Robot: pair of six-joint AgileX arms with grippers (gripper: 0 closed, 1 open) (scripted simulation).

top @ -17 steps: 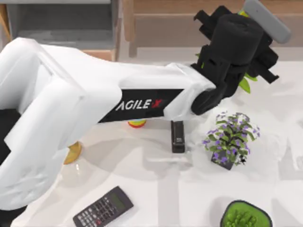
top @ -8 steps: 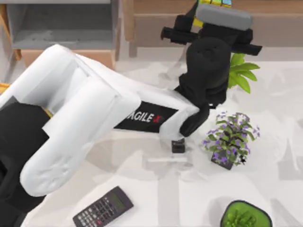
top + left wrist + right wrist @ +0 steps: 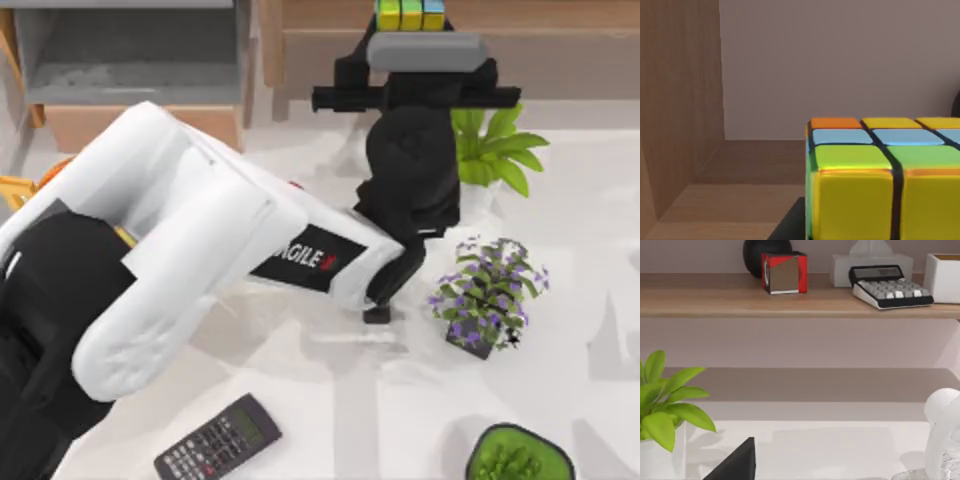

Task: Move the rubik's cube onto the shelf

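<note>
While the left arm stretches across the table from the top view's left, the calculator point(image 3: 217, 438) lies on the white tabletop point(image 3: 400, 420) well behind and to the left of the left gripper point(image 3: 410, 30), near the front edge. Farther back on that side, also well left of the gripper, stands a grey-lined box compartment point(image 3: 130, 60) with a wooden base. A small dark object point(image 3: 377, 314) peeks out from under the forearm, behind the wrist.

The left gripper reaches over the shelf point(image 3: 560, 14), its black crossbar and grey housing level with the shelf's front panel. Just ahead of the gripper, the rubik's cube point(image 3: 410, 14) sits over the wooden board, showing yellow, green and blue tiles. From the left wrist view the rubik's cube point(image 3: 885, 180) is right up against the camera, above the wooden shelf floor point(image 3: 735, 210), with a wooden side wall point(image 3: 675, 100) off to one side. Whether the fingers are clamped on the cube I cannot tell.

Right of the wrist stands a green leafy plant point(image 3: 492, 150); behind it and nearer the front, a purple-flowered plant point(image 3: 488, 292) in a dark pot. A round green plant point(image 3: 520, 455) sits at the front edge, well behind the gripper
</note>
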